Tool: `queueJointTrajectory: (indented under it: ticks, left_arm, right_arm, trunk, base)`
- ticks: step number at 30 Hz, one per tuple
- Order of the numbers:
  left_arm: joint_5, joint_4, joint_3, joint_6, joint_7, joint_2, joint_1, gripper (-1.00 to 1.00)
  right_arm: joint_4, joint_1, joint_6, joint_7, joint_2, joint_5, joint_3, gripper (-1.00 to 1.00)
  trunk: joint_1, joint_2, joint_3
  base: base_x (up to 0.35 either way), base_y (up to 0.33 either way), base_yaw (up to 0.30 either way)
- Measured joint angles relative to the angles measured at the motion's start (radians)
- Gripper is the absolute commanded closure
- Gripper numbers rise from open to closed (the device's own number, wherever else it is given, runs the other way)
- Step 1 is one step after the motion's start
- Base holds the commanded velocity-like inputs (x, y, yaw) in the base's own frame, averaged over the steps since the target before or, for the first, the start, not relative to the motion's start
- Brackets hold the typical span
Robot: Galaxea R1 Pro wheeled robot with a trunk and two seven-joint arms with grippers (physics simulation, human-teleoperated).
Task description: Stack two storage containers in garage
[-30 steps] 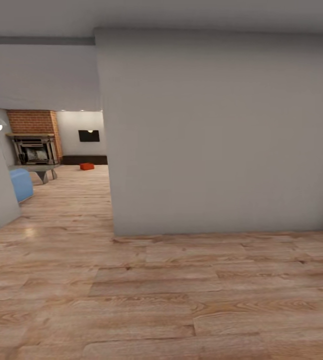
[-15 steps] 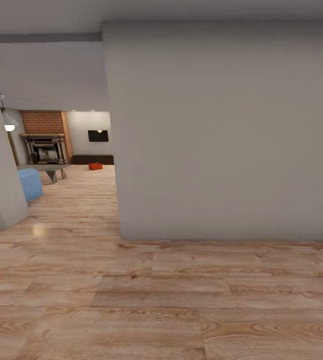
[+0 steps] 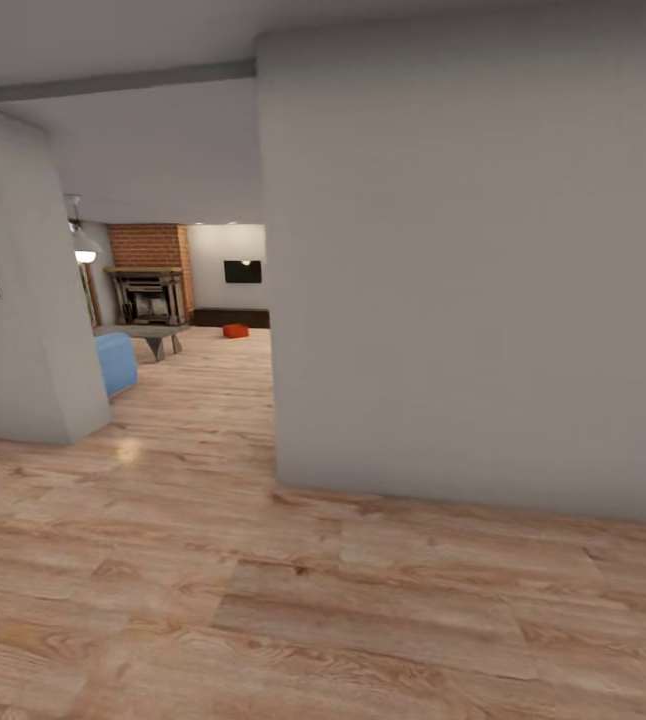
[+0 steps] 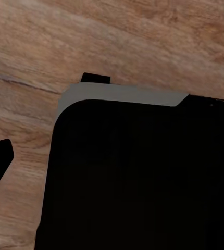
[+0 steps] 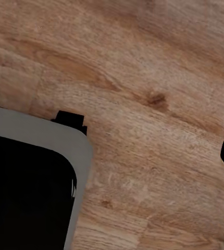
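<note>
From the head view the robot stands on a light wood-plank floor [image 3: 263, 600], facing the corner of a broad pale grey wall [image 3: 483, 280]; past that corner, through the opening, lies the living room with its red brick fireplace [image 3: 148, 262], a small black wall screen [image 3: 242, 271] and a long low dark-brown bench [image 3: 231, 318]; one red-orange rectangular storage container [image 3: 235, 331] sits on the planks just before the bench, far off; a second container cannot be made out. A blue rounded seat [image 3: 115, 362] stands near the left wall. Both wrist views look down at planks past dark robot parts; whether either claw is parted or closed cannot be told. The step in hand is, I judge, the approach; best steer left of the corner, keep clear of the seat, and square up to the container before reaching.
</note>
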Motion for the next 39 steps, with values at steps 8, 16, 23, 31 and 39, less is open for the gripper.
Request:
queueJointTrajectory:
  ticks: [8, 16, 23, 31, 39]
  left_arm:
    - [0.000, 0.001, 0.000, -0.003, 0.000, 0.000, 0.000, -1.00]
    - [0.000, 0.002, 0.000, -0.001, 0.000, 0.000, 0.000, -1.00]
    - [0.000, 0.002, 0.000, 0.000, 0.000, 0.000, 0.000, -1.00]
    - [0.000, 0.002, 0.000, 0.000, 0.000, 0.000, 0.000, -1.00]
    - [0.000, 0.002, 0.000, 0.000, 0.000, 0.000, 0.000, -1.00]
  right_arm:
    - [0.000, 0.000, 0.000, 0.000, 0.002, 0.000, 0.000, -1.00]
    - [0.000, 0.000, 0.000, -0.001, 0.002, 0.000, 0.000, -1.00]
    - [0.000, 0.000, 0.000, -0.001, 0.002, 0.000, 0.000, -1.00]
    - [0.000, 0.000, 0.000, -0.001, 0.002, 0.000, 0.000, -1.00]
    - [0.000, 0.000, -0.001, -0.001, 0.002, 0.000, 0.000, -1.00]
  trunk:
    - [0.000, 0.000, 0.000]
    - [0.000, 0.000, 0.000]
    - [0.000, 0.000, 0.000]
    - [0.000, 0.000, 0.000]
    - [0.000, 0.000, 0.000]
  base:
    - [0.323, 0.000, 0.274]
    - [0.323, 0.000, 0.274]
    - [0.323, 0.000, 0.274]
    - [0.323, 0.000, 0.274]
    - [0.323, 0.000, 0.274]
